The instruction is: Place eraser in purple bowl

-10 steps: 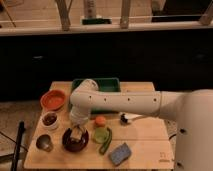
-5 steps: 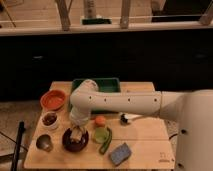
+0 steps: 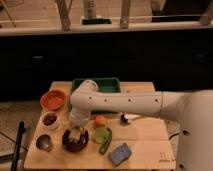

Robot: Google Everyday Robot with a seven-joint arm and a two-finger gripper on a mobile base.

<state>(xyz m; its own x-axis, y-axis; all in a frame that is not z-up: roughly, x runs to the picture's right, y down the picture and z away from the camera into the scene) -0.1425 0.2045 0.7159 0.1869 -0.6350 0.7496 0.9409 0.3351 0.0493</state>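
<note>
Apart from the gripper opening, hardly anything has moved since half a second ago: the arm [image 3: 120,102] reaches across the wooden table [image 3: 147,145] from the right in the same pose as before, and the gripper [image 3: 75,131] hangs at the same spot, pointing down over the purple bowl [image 3: 66,144]. None of the loose things on the table has changed place either.

A small tan block, the eraser [image 3: 75,135], shows right at the tip of the gripper, inside the rim of the purple bowl as seen from this camera. The gripper is open and does not clamp the eraser, but I cannot tell whether the eraser touches the bottom of the bowl or sits just above it.

The purple bowl stands near the front left of the table and shows nothing else inside. Just behind it to the left, a small white bowl [image 3: 49,125] holds something dark. Further back on the left is the orange bowl [image 3: 54,95]; its inside looks bare. A small metal cup [image 3: 44,143] stands at the front left corner. A green tray [image 3: 114,83] lies at the back, partly hidden by the arm. To the right of the purple bowl lie an orange ball [image 3: 100,120], some green pieces [image 3: 103,136] and a blue-grey sponge [image 3: 120,153]
</note>
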